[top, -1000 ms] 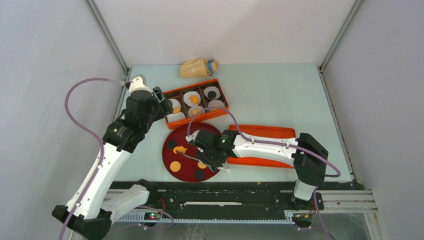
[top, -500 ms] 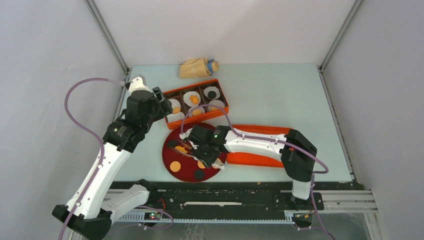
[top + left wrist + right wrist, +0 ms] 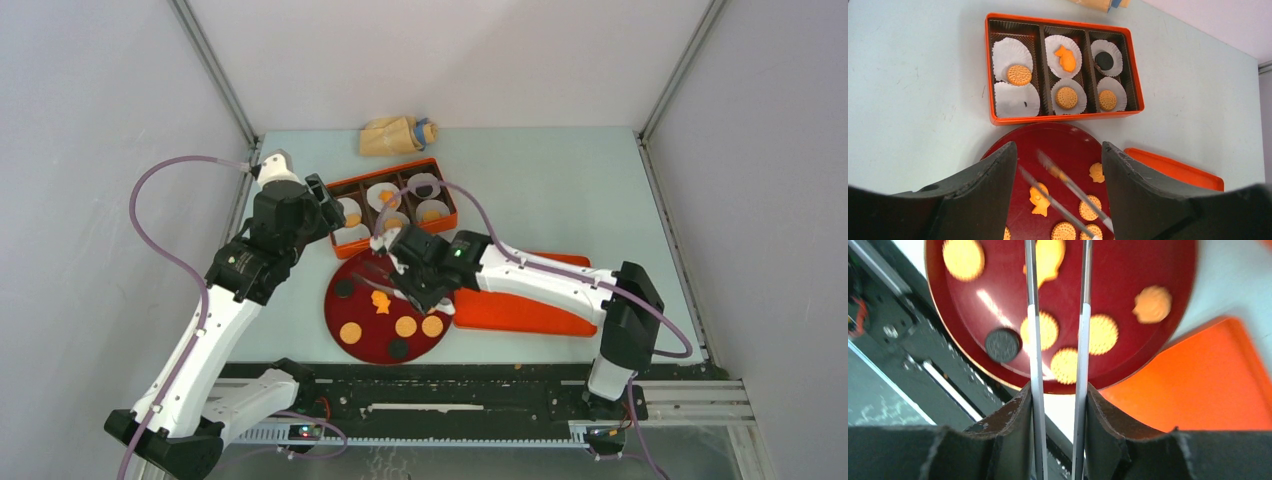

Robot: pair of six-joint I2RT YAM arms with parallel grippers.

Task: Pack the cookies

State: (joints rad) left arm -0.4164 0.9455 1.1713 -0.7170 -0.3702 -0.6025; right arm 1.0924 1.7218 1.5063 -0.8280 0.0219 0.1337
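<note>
Right gripper is clamping tweezers above the plate carrying the cookies. Left gripper, jaws spread, is hovering at 11 o'clock from the plate.

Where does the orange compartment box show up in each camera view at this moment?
Top external: the orange compartment box sits centre, just beyond the dark red plate.
Left wrist: the box lies upper centre, beyond the plate.
Right wrist: only a sliver of the box's edge shows, in the top right corner; the plate fills the top.
Shared landmark: the dark red plate.
</note>
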